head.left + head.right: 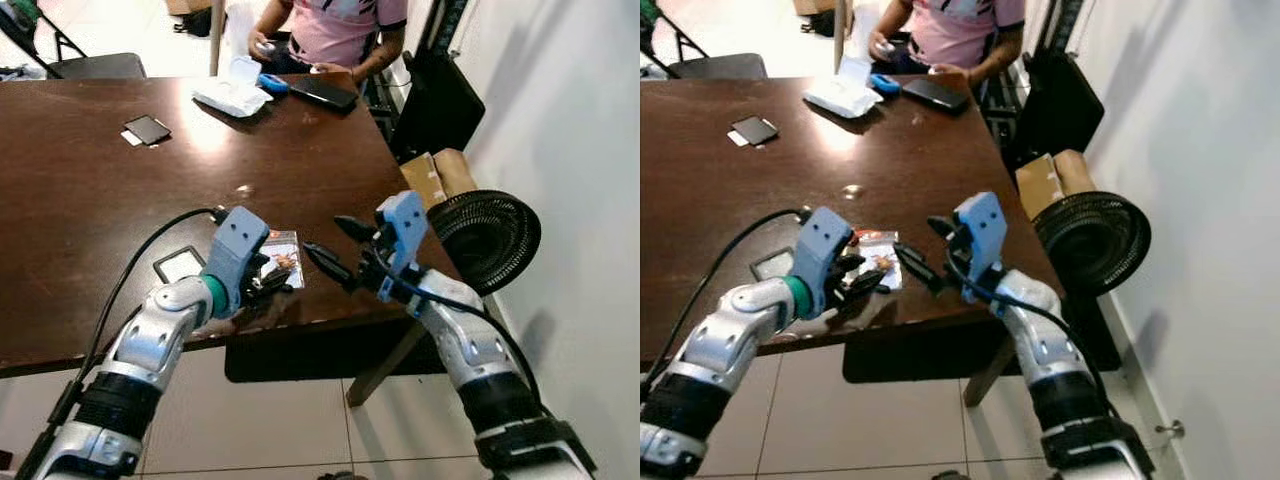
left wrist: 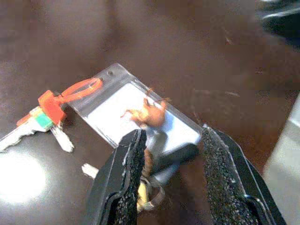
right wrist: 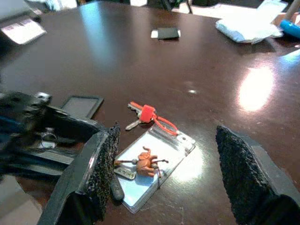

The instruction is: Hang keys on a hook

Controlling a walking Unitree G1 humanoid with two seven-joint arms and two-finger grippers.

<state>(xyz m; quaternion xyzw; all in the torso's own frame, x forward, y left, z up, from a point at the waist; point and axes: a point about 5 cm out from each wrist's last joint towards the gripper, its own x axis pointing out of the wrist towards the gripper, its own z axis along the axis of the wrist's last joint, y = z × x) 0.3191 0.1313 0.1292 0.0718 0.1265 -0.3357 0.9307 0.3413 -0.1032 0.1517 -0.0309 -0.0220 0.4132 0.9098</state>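
The keys (image 3: 138, 112) lie flat on the dark wooden table (image 1: 90, 200), close to its near edge, with a red tag and a red loop tying them to a clear plastic card sleeve (image 3: 152, 161). On top of the sleeve rests a small orange animal charm (image 3: 146, 161) with a short chain and a metal tag, and a dark stick-shaped piece lies beside it at the sleeve's corner.

The left gripper (image 1: 272, 281) hangs just over the near end of the sleeve, its two black fingers (image 2: 129, 178) spread apart on either side of the charm and the dark piece, pinching nothing. The right gripper (image 1: 335, 248) hovers to the right of the sleeve, a little above the table edge, with its fingers (image 3: 105, 168) spread wide and nothing between them.

Left of the sleeve, a dark rectangular card holder (image 3: 82, 106) lies flat on the table. Further back sit a black phone on a white card (image 1: 147, 129), a white packet (image 1: 232, 98), a blue object (image 1: 273, 83) and a black tablet-like device (image 1: 323, 92). A person in a pink shirt (image 1: 330, 30) sits at the far end of the table, hands near those things. To the right of the table, on the floor by the white wall, stand a black fan (image 1: 485, 237) and a cardboard box (image 1: 440, 178).
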